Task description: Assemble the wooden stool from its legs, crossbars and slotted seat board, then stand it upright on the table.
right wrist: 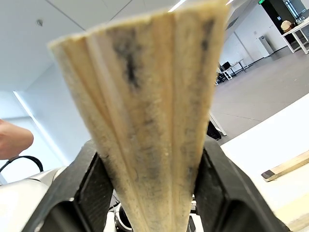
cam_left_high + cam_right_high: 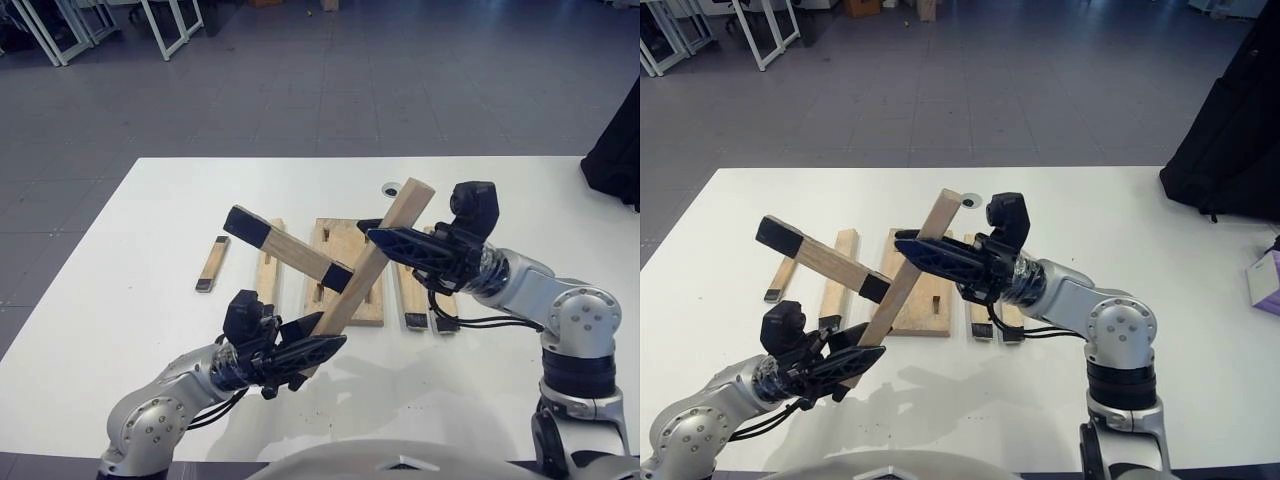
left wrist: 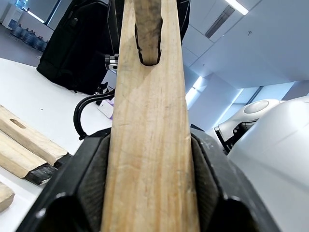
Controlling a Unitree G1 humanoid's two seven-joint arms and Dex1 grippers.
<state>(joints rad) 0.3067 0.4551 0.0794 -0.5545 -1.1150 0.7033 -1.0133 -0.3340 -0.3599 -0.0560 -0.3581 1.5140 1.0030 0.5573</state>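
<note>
A long wooden leg (image 2: 395, 222) hangs tilted above the table, its top end leaning to the far right. A shorter crossbar (image 2: 285, 248) with black ends sticks out of the leg's middle toward the left. My left gripper (image 2: 322, 346) is shut on the leg's lower end, and in the left wrist view the leg (image 3: 149, 145) sits tight between the black fingers (image 3: 91, 183). My right gripper (image 2: 383, 240) is shut on the leg's upper part, with the wood (image 1: 149, 111) pressed between its fingers (image 1: 217, 188). The slotted seat board (image 2: 332, 240) lies flat on the table under them.
On the white table (image 2: 150, 200) a short black-tipped bar (image 2: 212, 263) lies at the left, a leg (image 2: 268, 268) beside the board, and more black-tipped pieces (image 2: 412, 292) on the board's right. A round hole (image 2: 390, 187) is at the back. A black bag (image 2: 1230, 130) stands off the far right.
</note>
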